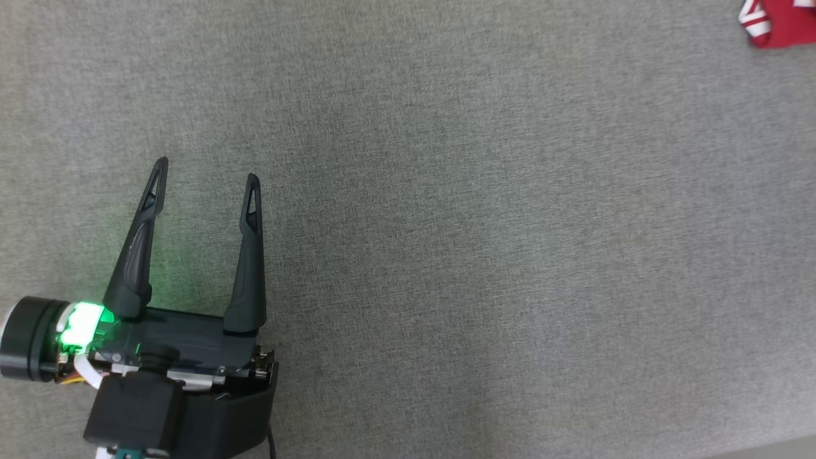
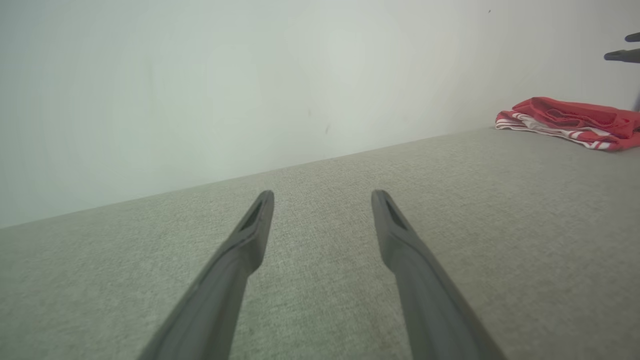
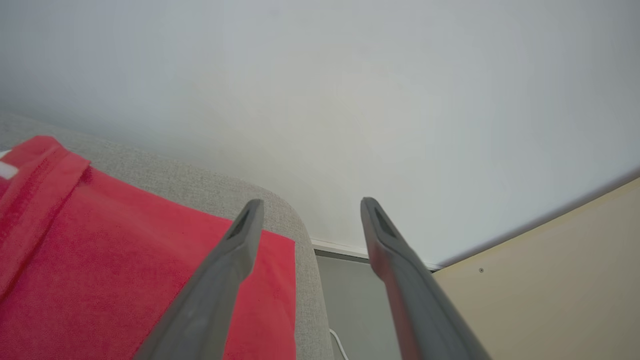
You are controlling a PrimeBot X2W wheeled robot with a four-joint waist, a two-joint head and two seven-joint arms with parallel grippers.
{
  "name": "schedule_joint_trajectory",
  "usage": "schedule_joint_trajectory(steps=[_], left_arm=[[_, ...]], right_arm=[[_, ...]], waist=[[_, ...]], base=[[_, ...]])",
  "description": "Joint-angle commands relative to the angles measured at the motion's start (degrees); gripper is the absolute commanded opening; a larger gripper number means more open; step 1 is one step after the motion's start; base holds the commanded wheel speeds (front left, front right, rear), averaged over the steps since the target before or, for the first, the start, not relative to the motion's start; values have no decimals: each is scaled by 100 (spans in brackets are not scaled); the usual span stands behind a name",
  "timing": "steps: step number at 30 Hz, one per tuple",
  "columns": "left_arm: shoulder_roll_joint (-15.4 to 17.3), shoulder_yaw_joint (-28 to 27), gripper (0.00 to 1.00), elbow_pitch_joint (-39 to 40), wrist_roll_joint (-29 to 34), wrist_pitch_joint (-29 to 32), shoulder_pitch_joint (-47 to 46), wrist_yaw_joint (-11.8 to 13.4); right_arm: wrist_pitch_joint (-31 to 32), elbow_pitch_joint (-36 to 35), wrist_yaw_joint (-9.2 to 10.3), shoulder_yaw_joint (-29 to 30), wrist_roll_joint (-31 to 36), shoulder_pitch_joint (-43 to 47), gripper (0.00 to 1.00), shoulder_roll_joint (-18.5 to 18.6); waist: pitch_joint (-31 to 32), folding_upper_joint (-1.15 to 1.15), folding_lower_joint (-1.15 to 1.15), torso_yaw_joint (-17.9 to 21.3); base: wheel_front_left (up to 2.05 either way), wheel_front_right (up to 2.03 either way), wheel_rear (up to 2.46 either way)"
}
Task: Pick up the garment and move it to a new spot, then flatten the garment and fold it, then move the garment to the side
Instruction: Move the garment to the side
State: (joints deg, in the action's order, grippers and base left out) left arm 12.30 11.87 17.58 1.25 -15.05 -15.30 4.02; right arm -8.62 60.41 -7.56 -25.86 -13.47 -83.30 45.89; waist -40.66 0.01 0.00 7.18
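The garment [image 1: 781, 22] is red with white stripes and lies folded at the far right corner of the grey surface; it also appears as the red bundle [image 2: 575, 122] and as a flat red cloth [image 3: 125, 270]. My left gripper [image 1: 207, 177] is open over bare grey fabric at the lower left, far from the garment, with nothing between its fingers [image 2: 322, 197]. My right gripper [image 3: 307, 205] is open above the garment's edge near the surface's rounded corner, holding nothing. Its dark fingertips [image 2: 622, 52] show above the garment in the left wrist view.
The grey fabric surface [image 1: 446, 255] spreads wide between the left gripper and the garment. A pale wall [image 2: 250, 90] runs behind it. Past the rounded corner [image 3: 300, 225] lie a floor with a white cable [image 3: 340, 345] and a beige panel [image 3: 550, 280].
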Motion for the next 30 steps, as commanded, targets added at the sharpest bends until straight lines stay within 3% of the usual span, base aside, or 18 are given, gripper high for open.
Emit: schedule_joint_trajectory(steps=[1,16,24,30], left_arm=[[4,8,100,-60,-44,-18,47,22],[-370,-212,100,-871,-436,-18,852,170],[-601,-465,100,-1276,-549,-17,1569,69],[-729,-626,100,-1440,-531,-18,1907,7]], right_arm=[[-87,-52,16,66,51,-13,100,-81],[-653,-1268,16,425,-51,1424,100,-891],[-658,-2606,16,1099,-58,3365,100,-1444],[-651,-3492,16,1626,-35,4768,100,-1914]], waist=[[138,-1,0,9],[1975,-1,0,-249],[3102,-1,0,-452],[3553,-1,0,-657]], base=[[0,0,0],[0,0,0],[0,0,0],[0,0,0]])
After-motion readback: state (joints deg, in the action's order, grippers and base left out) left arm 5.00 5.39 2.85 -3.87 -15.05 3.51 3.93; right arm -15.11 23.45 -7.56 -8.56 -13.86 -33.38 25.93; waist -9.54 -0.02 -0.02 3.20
